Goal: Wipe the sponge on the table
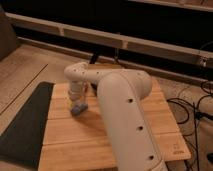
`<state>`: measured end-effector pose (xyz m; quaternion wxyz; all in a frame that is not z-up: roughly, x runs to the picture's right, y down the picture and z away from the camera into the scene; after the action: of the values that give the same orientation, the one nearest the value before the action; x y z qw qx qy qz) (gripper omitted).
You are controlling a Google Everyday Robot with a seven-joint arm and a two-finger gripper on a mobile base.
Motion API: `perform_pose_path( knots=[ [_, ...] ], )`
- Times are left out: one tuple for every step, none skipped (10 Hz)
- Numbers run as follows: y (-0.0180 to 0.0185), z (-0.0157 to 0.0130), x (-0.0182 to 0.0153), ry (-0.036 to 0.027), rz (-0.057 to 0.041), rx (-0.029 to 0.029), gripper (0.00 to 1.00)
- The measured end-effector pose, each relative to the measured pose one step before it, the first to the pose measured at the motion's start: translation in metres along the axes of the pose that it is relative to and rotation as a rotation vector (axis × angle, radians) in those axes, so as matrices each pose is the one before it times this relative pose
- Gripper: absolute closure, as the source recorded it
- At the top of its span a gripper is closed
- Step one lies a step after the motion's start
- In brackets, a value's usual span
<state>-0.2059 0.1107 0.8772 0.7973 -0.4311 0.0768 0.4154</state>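
The small blue-grey sponge [76,109] rests against the left-middle part of the light-brown plank table [75,142]. My gripper [77,102] points down right above it, shut on the sponge and pressing it onto the wood. The bulky white arm [122,115] reaches in from the lower right and covers much of the table's centre and right side. Most of the sponge shows under the gripper.
A dark grey mat [22,125] lies on the floor along the table's left edge. Black cables [195,107] trail on the floor to the right. A long wall rail [110,40] runs behind the table, with a dark upright piece [94,58] at the far edge.
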Motion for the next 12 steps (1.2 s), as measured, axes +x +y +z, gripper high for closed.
perform_pose_path(
  knots=[
    [0.02124,-0.00303,0.00044,-0.01637,-0.02344,-0.04187,1.00],
    [0.01385,-0.00129,0.00124,-0.00836,-0.01766,-0.02615,1.00],
    [0.01255,-0.00057,0.00358,-0.00429,-0.01728,-0.02457,1.00],
    [0.00895,0.00114,0.00725,0.00553,-0.01002,-0.02068,1.00],
    [0.00242,0.00333,0.01041,0.01236,0.00459,-0.01559,1.00],
    [-0.00357,0.00210,0.01042,0.01848,0.01236,-0.00215,1.00],
    [-0.00863,0.00219,0.01233,0.02359,0.02833,0.00650,1.00],
    [-0.01594,0.00028,0.01095,0.02063,0.03934,0.01891,1.00],
    [-0.01875,-0.00121,0.00746,0.01602,0.03939,0.02441,1.00],
    [-0.01683,-0.00262,0.00171,0.00519,0.03275,0.02186,1.00],
    [-0.02441,-0.00505,-0.00175,0.00647,0.03791,0.03594,1.00],
    [-0.01241,-0.00236,-0.00301,0.00094,0.01573,0.01769,1.00]
  ],
)
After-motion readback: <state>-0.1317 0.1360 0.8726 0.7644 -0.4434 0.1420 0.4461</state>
